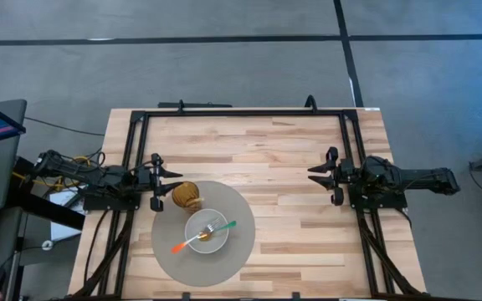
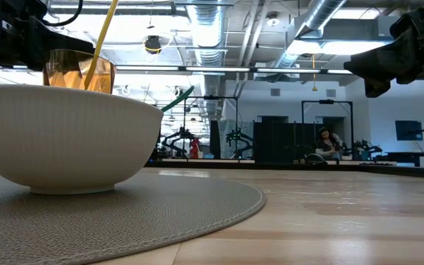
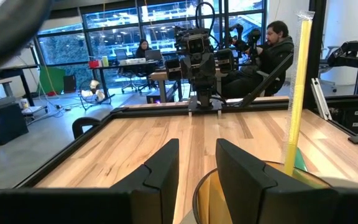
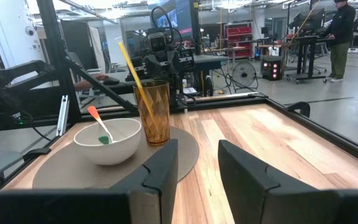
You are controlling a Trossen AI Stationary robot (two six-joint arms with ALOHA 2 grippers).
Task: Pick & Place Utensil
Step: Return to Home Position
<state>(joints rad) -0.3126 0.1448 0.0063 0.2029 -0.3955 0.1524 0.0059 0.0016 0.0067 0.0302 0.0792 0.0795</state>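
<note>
A white bowl (image 1: pixel 207 233) sits on a round grey placemat (image 1: pixel 174 267). In it lie an orange-handled utensil (image 1: pixel 179 247) and a green-handled one (image 1: pixel 228 225); the orange handle (image 4: pixel 95 115) sticks up over the rim. An amber cup (image 1: pixel 186 196) with a yellow straw (image 4: pixel 132 68) stands on the mat beside the bowl. My left gripper (image 1: pixel 172 182) hovers open just left of the cup, whose rim (image 3: pixel 229 199) shows below its fingers. My right gripper (image 1: pixel 312 177) is open above the table's right half, pointing at the cup (image 4: pixel 154 112) and bowl (image 4: pixel 107 142).
A black metal frame (image 1: pixel 241 113) runs around the wooden tabletop (image 1: pixel 291 226). Bare wood lies between the mat and my right gripper. In the low view the bowl (image 2: pixel 65 136) and cup (image 2: pixel 79 70) stand close in front. People show in the room beyond the table.
</note>
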